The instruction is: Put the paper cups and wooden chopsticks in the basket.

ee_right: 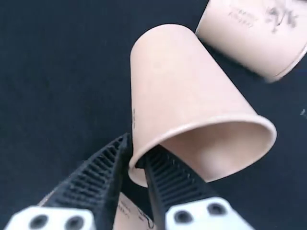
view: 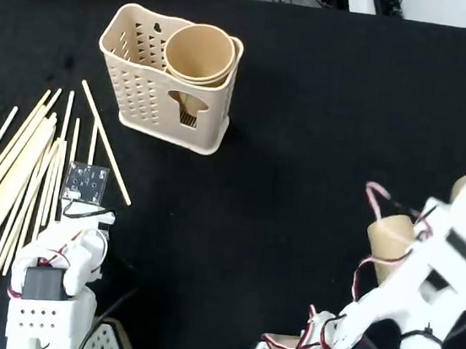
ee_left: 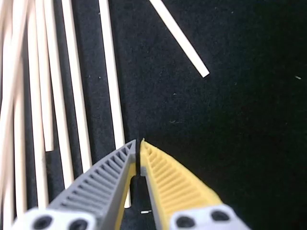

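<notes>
On the black surface the right gripper pinches a cup by its rim, ready for the basket; the left gripper sits closed and empty above the chopsticks.

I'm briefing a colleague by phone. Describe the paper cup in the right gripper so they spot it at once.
On the black table, go to the side far from the basket, beside the right arm. Three cups sit close there; the paper cup meant is tipped sideways, and unlike the neighbouring cups it has the right gripper shut on its rim.
</notes>
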